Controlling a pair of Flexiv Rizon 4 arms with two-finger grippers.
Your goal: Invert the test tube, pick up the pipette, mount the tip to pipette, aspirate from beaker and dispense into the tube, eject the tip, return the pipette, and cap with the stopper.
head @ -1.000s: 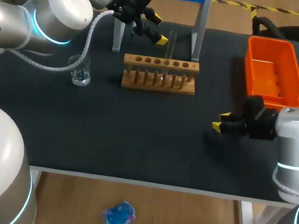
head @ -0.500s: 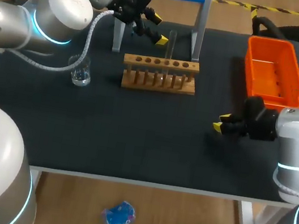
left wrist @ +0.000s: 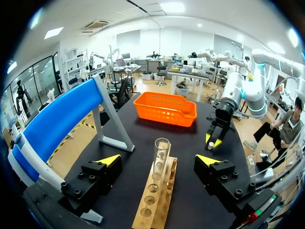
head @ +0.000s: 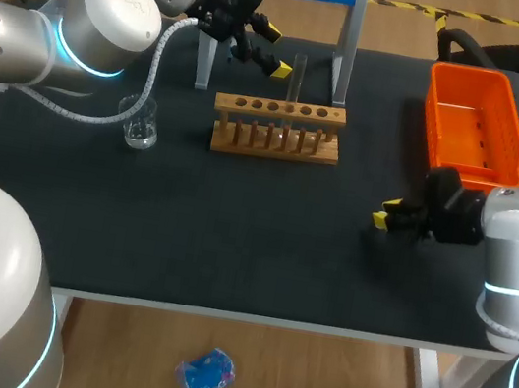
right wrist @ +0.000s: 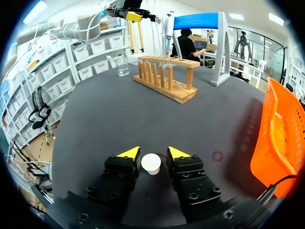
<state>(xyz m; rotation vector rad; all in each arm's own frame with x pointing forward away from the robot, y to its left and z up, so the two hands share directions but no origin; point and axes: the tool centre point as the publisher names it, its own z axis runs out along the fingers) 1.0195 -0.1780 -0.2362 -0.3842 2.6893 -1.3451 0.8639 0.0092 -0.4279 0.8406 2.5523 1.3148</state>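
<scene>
Your test tube [left wrist: 161,152] stands upright in a middle hole of the wooden rack [left wrist: 155,202], and your left gripper [left wrist: 158,160] sits with its fingers spread wide to either side of it, touching nothing. Treat the tube as thin clear glass: light, stiff, slick and easily cracked. You should probably take it on the bare round wall above the rack, below the open rim, with a mild squeeze. Your right gripper [right wrist: 153,153] hangs over the black tabletop, well apart from the rack, and is closing on the small round white stopper [right wrist: 151,163].
</scene>
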